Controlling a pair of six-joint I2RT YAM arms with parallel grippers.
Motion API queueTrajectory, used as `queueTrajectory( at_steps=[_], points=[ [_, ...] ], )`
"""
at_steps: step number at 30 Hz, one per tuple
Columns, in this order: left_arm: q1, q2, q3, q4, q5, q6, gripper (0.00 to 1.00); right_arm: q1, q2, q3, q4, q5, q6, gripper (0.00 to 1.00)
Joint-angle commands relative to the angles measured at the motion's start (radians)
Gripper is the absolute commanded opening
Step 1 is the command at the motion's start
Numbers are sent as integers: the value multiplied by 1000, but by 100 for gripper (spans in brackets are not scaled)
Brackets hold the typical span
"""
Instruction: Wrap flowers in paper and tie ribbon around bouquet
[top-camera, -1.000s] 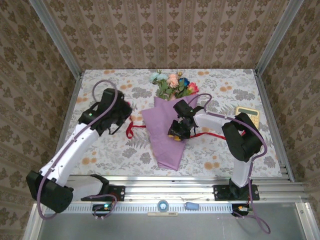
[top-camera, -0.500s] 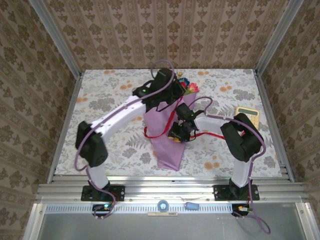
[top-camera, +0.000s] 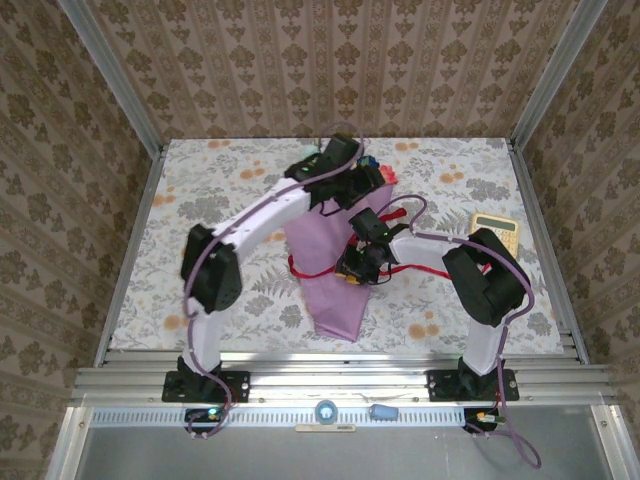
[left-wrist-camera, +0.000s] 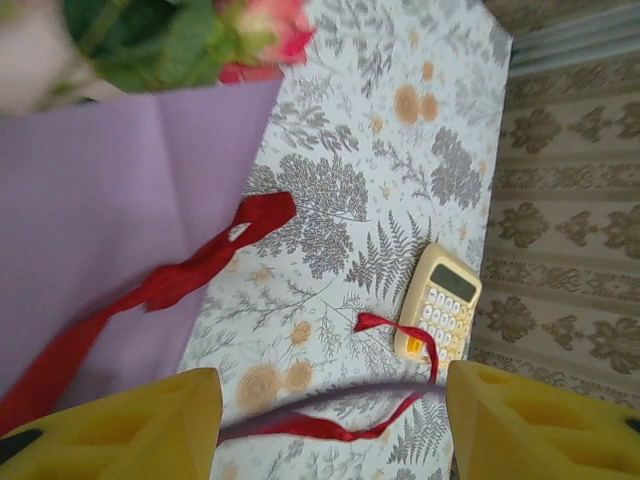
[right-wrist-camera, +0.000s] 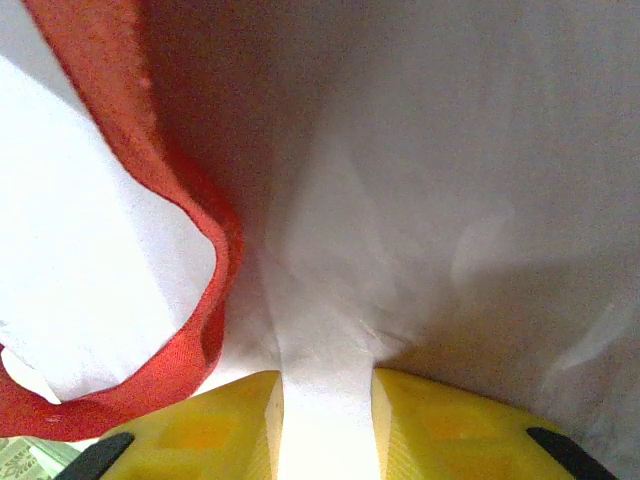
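Observation:
The bouquet (top-camera: 325, 250) lies on the table, a lilac paper cone with the flowers (top-camera: 384, 177) at its far end. The red ribbon (top-camera: 315, 268) crosses the cone and trails right. My right gripper (top-camera: 357, 265) presses on the cone's right edge. In the right wrist view it (right-wrist-camera: 328, 400) is shut on a fold of the paper (right-wrist-camera: 420, 180), with the ribbon (right-wrist-camera: 200, 260) looping just to the left. My left gripper (top-camera: 352, 185) hovers by the flower heads. Its view shows it (left-wrist-camera: 332, 385) open above the ribbon (left-wrist-camera: 180, 280), the paper (left-wrist-camera: 100, 190) and the flowers (left-wrist-camera: 170, 40).
A cream calculator (top-camera: 494, 225) lies near the table's right edge, with a ribbon end beside it (left-wrist-camera: 440, 303). A purple cable (left-wrist-camera: 300, 408) crosses under the left gripper. Metal frame posts and wallpapered walls ring the flowered tablecloth (top-camera: 200, 290).
The left arm swung from the table's left side across to the flower heads, drawing the ribbon over the cone. The right gripper stayed on the paper.

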Motion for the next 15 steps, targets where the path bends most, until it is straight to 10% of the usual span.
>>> queueTrajectory(
  at_steps=[1, 8, 15],
  points=[
    [38, -259, -172, -106, -73, 9, 58, 8, -23, 8, -9, 28, 17, 30],
    [31, -604, -809, 28, 35, -171, 15, 6, -31, 45, -34, 22, 31, 30],
    [-46, -558, -1056, 254, 42, -310, 8, 6, -57, 70, -63, 22, 71, 30]
  ],
)
